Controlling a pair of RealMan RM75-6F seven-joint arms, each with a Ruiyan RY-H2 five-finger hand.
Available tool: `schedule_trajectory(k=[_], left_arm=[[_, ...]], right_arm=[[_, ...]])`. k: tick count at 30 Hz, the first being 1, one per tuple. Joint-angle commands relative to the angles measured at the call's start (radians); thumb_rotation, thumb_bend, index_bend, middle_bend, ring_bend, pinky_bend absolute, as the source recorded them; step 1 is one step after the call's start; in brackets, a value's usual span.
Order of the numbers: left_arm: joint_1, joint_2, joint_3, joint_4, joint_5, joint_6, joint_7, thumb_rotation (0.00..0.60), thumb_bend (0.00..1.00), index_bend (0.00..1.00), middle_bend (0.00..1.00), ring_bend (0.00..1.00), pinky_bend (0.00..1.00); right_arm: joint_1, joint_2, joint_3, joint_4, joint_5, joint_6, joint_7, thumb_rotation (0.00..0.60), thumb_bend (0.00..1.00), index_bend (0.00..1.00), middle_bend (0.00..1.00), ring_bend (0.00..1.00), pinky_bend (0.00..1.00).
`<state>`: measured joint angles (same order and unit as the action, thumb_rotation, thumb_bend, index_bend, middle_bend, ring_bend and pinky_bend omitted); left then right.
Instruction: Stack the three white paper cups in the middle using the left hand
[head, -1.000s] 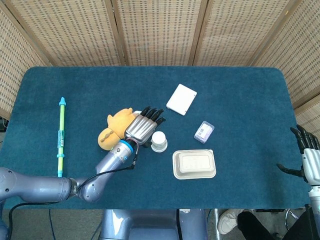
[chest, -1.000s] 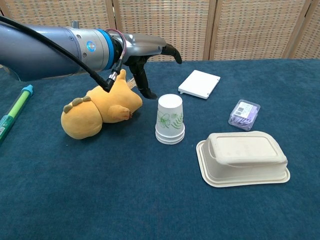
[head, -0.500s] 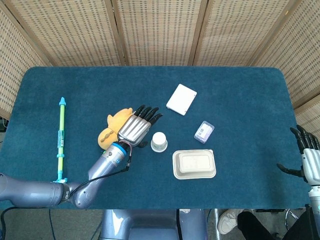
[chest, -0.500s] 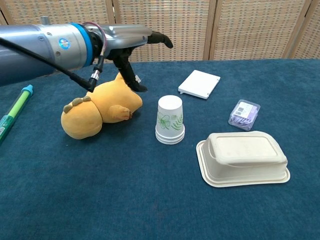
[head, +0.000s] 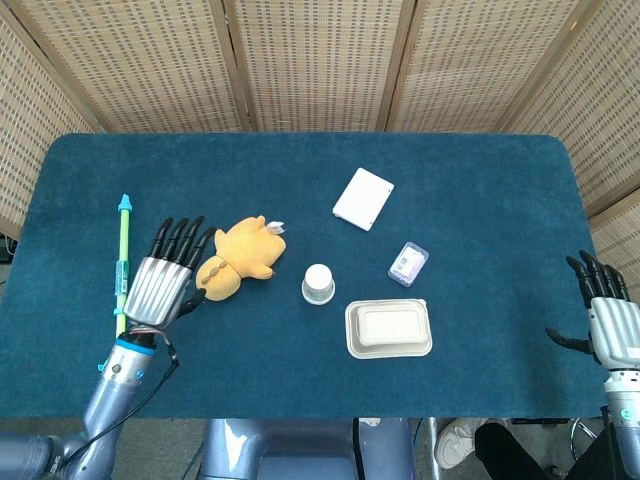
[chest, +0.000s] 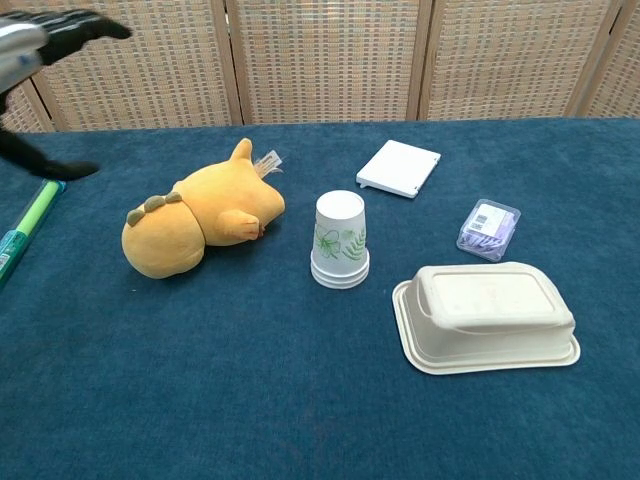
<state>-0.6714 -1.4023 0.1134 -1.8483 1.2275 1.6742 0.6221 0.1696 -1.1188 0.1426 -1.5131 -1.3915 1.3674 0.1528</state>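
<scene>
Cups (chest: 340, 240) stacked upside down mid-table, untouched.
Left hand (head: 160, 285) hovers beside the plush (head: 240, 260), fingers spread, holding nothing; right hand (head: 607, 322) likewise empty at the table's edge.

No text, brand or number can be read anywhere; the small clear packet (chest: 488, 229), well away from the fingers (head: 178, 238) of the left hand, carries a white label with dark marks too small to make out; the stacked paper cups (chest: 340, 240), beyond the yellow plush toy (chest: 200, 222) from those fingers, bear only a green leaf print, no lettering; the green pen (head: 122, 270) just beside the fingers shows bands but no legible writing.
</scene>
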Motion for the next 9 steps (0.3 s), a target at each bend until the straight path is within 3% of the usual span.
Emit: schedule_trajectory(k=[1, 5, 9], left_arm=[[0.139, 0.005, 0.095, 0.016, 0.052, 0.077, -0.031, 0.6, 0.26, 0.0, 0.0, 0.0, 0.0], [0.207, 0.023, 0.134, 0.044, 0.069, 0.079, -0.077, 0.6, 0.26, 0.0, 0.0, 0.0, 0.0], [0.252, 0.039, 0.141, 0.074, 0.083, 0.056, -0.115, 0.6, 0.26, 0.0, 0.0, 0.0, 0.0]], right_arm=[[0.001, -0.013, -0.004, -0.029, -0.013, 0.022, -0.062, 0.6, 0.07, 0.01, 0.0, 0.0, 0.02], [-0.002, -0.021, -0.013, -0.056, -0.041, 0.049, -0.112, 0.6, 0.07, 0.01, 0.0, 0.0, 0.02], [-0.003, -0.03, -0.02, -0.065, -0.041, 0.047, -0.153, 0.6, 0.07, 0.01, 0.0, 0.0, 0.02]])
